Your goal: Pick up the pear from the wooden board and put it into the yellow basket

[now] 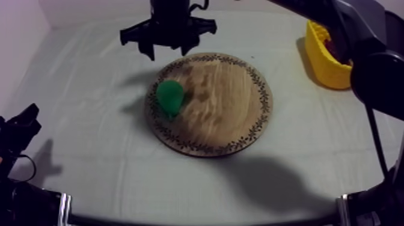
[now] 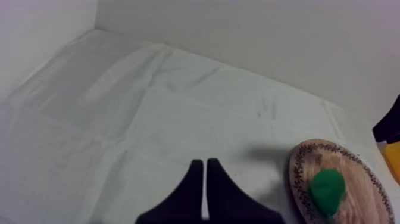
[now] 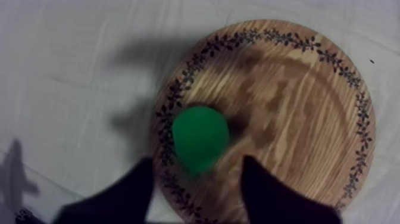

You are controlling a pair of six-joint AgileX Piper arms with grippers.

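Observation:
The green pear [image 1: 170,96] lies on the left part of the round wooden board [image 1: 222,108]. My right gripper [image 1: 167,51] hovers over the board's far left edge, open, reaching in from the upper right. In the right wrist view its two black fingers [image 3: 138,184] stand wide apart above the pear [image 3: 200,138], which sits near the patterned rim of the board [image 3: 297,113], not touching them. My left gripper [image 1: 23,123] rests low at the table's left; its fingers lie together as a narrow wedge [image 2: 205,162]. The yellow basket [image 1: 327,57] stands at the far right.
The right arm [image 1: 361,42] passes over the basket. The left wrist view takes in the pear [image 2: 327,189] on the board [image 2: 357,176] beyond bare cloth, and a corner of the basket [image 2: 391,159]. Walls close the table's far side.

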